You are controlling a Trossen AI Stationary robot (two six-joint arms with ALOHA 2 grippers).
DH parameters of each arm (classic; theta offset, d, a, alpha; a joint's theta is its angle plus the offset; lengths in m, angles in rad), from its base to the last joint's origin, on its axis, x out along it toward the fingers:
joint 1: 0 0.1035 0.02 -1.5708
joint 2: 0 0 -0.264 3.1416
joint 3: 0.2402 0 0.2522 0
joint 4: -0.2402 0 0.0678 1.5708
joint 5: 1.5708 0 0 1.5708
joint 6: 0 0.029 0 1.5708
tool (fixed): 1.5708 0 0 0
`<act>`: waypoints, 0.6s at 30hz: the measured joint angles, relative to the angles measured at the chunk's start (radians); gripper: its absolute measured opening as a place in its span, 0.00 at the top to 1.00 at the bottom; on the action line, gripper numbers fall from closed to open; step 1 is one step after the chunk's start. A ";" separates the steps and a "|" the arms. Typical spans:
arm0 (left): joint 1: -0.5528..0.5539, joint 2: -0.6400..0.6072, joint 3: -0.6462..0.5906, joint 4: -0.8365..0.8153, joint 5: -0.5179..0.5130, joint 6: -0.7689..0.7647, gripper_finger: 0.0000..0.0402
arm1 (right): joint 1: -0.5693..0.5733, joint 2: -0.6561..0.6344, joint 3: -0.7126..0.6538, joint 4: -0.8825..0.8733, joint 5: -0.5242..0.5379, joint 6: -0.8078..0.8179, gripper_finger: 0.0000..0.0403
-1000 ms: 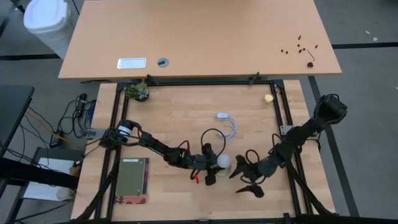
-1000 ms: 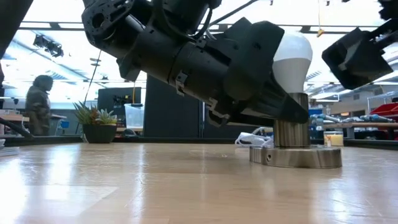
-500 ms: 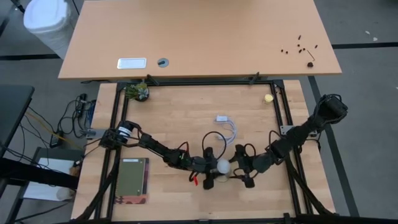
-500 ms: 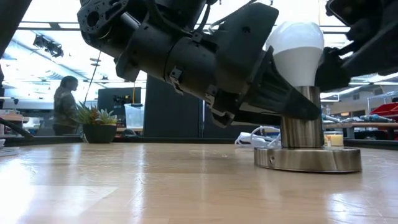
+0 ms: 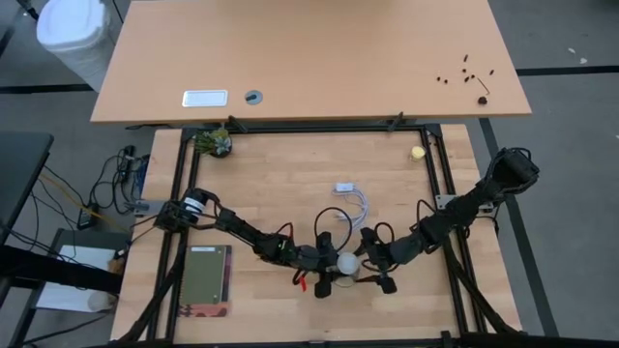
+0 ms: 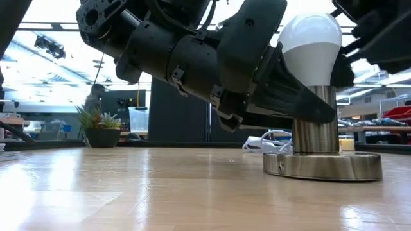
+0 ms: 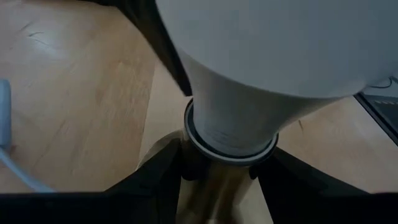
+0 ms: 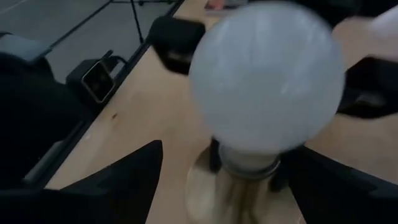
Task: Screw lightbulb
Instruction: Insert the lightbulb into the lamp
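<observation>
the left gripper (image 5: 329,265), arm stretched low across the table, clamps the brushed-metal socket stem (image 6: 314,126); the white frosted lightbulb (image 6: 309,40) stands upright in it, between the right gripper's (image 5: 368,263) spread fingers.

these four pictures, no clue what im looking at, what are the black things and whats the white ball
The black things are two robot arms working at a wooden table. One picture looks straight down, one looks level across the tabletop, and two come from cameras on the arms' wrists.

The white ball is a lightbulb standing in a round metal socket base with a white cord.

The left gripper has its jaws closed on the socket's neck just below the bulb, steadying it. The right gripper has its jaws spread on either side of the bulb.

Also on the table: a green notebook, a small potted plant and a small yellow candle in a glass jar.
</observation>
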 joint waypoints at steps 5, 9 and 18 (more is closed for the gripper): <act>0.000 0.000 0.001 -0.014 -0.062 -0.016 0.53 | 0.072 -0.025 0.000 -0.008 -0.090 0.073 0.19; 0.008 0.000 0.000 -0.011 -0.081 -0.013 0.53 | 0.123 -0.037 0.000 -0.021 -0.031 0.078 0.20; 0.002 -0.001 0.000 -0.012 -0.030 0.013 0.53 | 0.057 -0.066 0.000 -0.132 0.110 0.067 0.22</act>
